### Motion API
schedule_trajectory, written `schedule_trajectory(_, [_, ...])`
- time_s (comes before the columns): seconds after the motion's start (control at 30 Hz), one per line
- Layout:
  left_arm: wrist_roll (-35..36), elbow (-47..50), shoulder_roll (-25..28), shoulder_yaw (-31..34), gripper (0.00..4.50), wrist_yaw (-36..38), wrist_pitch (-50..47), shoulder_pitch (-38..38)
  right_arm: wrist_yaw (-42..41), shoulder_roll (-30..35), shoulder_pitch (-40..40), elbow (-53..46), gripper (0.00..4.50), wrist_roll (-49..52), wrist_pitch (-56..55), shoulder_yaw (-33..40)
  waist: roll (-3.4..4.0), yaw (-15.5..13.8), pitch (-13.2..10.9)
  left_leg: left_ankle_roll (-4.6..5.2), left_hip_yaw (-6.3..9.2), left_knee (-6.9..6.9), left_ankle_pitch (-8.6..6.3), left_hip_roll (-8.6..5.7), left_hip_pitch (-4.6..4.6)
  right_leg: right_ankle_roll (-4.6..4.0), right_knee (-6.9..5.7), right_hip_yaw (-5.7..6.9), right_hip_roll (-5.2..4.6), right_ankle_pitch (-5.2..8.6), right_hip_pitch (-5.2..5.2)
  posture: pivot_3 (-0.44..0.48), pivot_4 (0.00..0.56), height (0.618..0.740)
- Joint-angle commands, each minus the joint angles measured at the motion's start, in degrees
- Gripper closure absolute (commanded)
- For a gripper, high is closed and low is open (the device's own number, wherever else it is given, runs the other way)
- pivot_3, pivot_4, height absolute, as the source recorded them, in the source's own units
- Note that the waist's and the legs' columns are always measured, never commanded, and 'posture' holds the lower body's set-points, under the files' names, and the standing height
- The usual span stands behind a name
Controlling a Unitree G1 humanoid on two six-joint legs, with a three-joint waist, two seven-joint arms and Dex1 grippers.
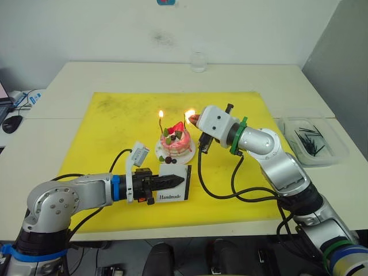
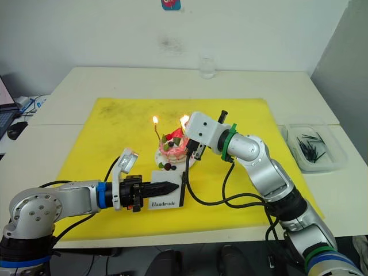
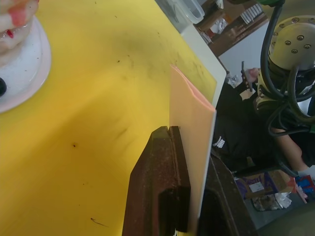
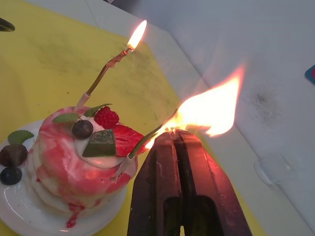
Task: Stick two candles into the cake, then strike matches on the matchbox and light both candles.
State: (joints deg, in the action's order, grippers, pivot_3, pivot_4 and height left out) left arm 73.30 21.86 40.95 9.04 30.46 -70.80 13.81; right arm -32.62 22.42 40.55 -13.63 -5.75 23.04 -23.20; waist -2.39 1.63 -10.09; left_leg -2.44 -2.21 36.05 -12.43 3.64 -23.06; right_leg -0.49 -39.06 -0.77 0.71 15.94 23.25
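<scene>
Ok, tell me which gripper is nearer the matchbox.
Left. The left gripper is clamped on the matchbox; the right gripper is up beside the cake.

A white table (image 1: 75, 75) is covered centrally by a yellow mat (image 1: 109, 115); a clear tray (image 1: 313, 138) is seen at 3 o'clock, a glass (image 1: 198, 61) at 12.

One cake (image 1: 176, 145) on one white plate (image 4: 19, 209). Two candles, one pinkish (image 4: 101, 76) and one green (image 4: 147, 140), with two flames. One matchbox (image 1: 175, 188). One yellow mat (image 1: 109, 132). One glass (image 1: 198, 61). One clear tray (image 1: 310, 141) of dark sticks, too many to count.
</scene>
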Motion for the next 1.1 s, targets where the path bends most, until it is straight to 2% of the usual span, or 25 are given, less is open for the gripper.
schedule_trajectory(0.03, [0.6, 1.7, -0.4, 0.1, 4.50, 0.0, 0.8, 0.0, 0.1, -0.7, 1.9, -0.7, 4.49, -0.9, -2.0, 1.8, 0.00, 0.0, 0.0, 0.00, 0.00, 0.00, 0.00, 0.00, 0.00, 0.00, 0.00, 0.00, 0.00, 0.00, 0.00, 0.000, 0.150, 0.740])
schedule_trajectory(1.1, [1.3, 1.7, -1.0, -0.2, 4.50, -0.9, 0.7, 0.6, -1.4, -1.1, 2.1, -1.8, 4.49, -2.5, -1.2, 3.2, 0.00, 0.0, 0.0, 0.00, 0.00, 0.00, 0.00, 0.02, 0.00, 0.00, 0.00, -0.01, -0.01, 0.00, 0.00, 0.000, 0.150, 0.740])
